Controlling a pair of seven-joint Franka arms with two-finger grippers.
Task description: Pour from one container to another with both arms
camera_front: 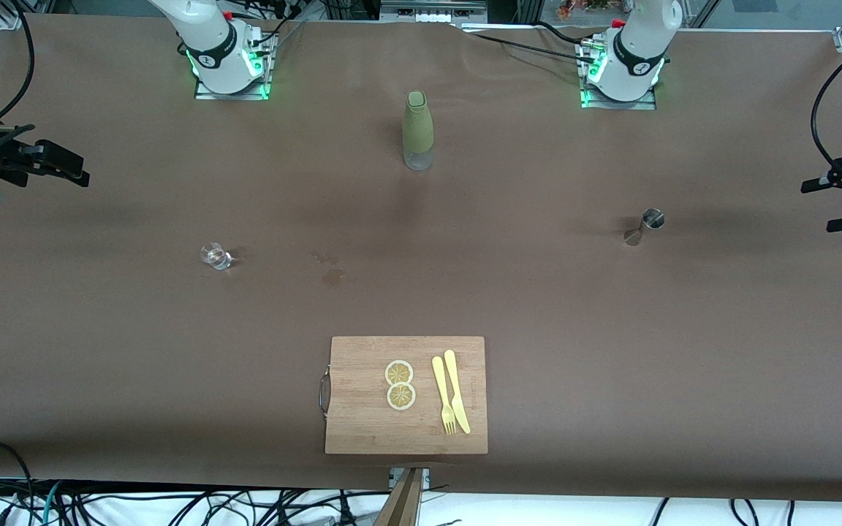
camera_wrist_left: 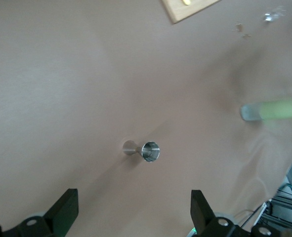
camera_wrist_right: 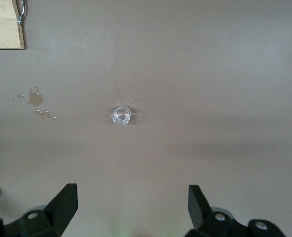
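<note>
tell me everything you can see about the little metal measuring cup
The metal measuring cup is a small silvery-grey jigger with an hourglass shape: two cones joined at a narrow waist, with a round open rim on top. It looks like polished steel. It stands upright and alone on the brown table cover, toward the left arm's end, farther from the front camera than the cutting board. Nothing touches it; the open left hand is above it.

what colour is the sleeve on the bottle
Olive green, over a clear base on the bottle; the front view shows it best.
</note>
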